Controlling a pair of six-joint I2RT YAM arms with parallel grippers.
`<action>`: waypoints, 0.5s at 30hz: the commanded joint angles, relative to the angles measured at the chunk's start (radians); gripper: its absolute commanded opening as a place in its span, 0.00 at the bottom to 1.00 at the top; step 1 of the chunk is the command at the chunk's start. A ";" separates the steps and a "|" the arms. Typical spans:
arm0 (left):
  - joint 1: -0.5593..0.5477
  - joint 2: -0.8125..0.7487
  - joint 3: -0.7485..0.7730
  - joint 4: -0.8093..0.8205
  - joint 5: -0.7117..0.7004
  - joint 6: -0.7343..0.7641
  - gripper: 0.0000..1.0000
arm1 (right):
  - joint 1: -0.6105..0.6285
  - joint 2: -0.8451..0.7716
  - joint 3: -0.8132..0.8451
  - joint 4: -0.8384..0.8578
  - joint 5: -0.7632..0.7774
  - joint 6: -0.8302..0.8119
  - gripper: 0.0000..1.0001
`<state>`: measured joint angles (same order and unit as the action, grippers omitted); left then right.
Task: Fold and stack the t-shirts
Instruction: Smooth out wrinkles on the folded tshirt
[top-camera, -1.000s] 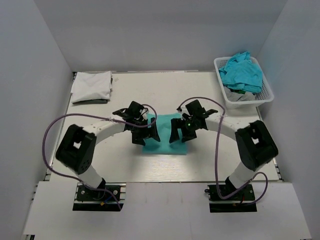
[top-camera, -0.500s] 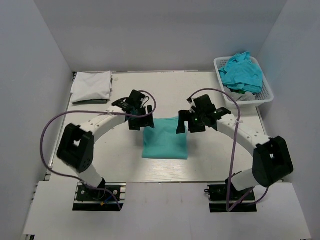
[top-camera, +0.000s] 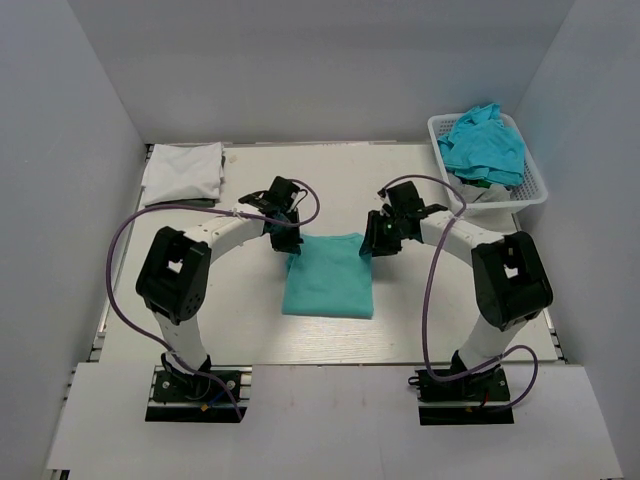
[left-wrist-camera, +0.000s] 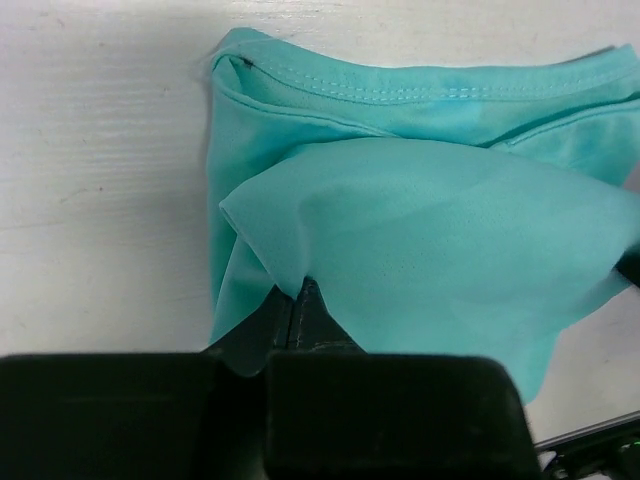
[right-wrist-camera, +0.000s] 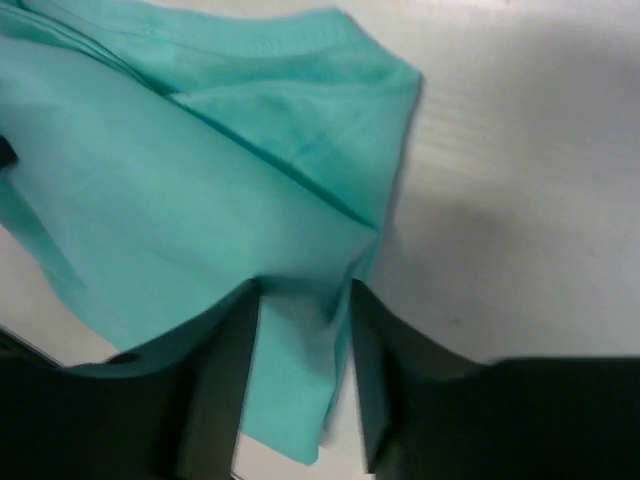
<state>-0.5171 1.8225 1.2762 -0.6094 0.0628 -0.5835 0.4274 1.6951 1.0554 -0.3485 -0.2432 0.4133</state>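
**T-shirt fold in hand, second fold nearly laid**

- Desk (top-camera: 230, 320): white top. It carries all the items below.
- Teal t-shirt (top-camera: 328, 285): lies at the centre of the desk between the two arms, folded to a near-square panel. The far hem shows several layers in both wrist views.
- Basket (top-camera: 537, 190): white, at the far right corner. It holds crumpled teal cloth (top-camera: 485, 145) over something grey, judged to be shirts not yet folded.
- White t-shirt (top-camera: 183, 172): folded flat at the far left corner, well apart from the teal one. It is judged to be the top of the stack, over a dark green one.
- Left gripper (top-camera: 287, 238): at the far left corner of the teal t-shirt, its fingers (left-wrist-camera: 320, 330) together and pinching a flap of the cloth.
- Right gripper (top-camera: 372, 243): at the far right corner, its fingers (right-wrist-camera: 215, 380) apart with cloth lying in the gap.

Progress: at least two shirts are done. The teal one is mid-fold and not yet stacked, and the basket load remains.

Change: a second ago both grippers stood nearer the bases, over the middle of the teal t-shirt and hiding much of it. Half a second ago they were higher and wider apart. Now they sit low at its far corners.
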 joint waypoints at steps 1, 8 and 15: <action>0.003 -0.012 0.031 0.007 -0.024 0.001 0.00 | -0.012 0.040 0.066 0.094 -0.064 0.015 0.42; 0.003 -0.066 0.012 0.020 -0.012 0.001 0.00 | -0.015 0.041 0.104 0.083 -0.133 0.005 0.00; -0.006 -0.320 -0.109 0.082 0.022 0.010 0.00 | -0.012 -0.132 0.057 0.045 -0.188 0.007 0.00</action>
<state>-0.5167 1.6646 1.1957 -0.5823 0.0654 -0.5831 0.4145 1.6638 1.1145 -0.2955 -0.3744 0.4263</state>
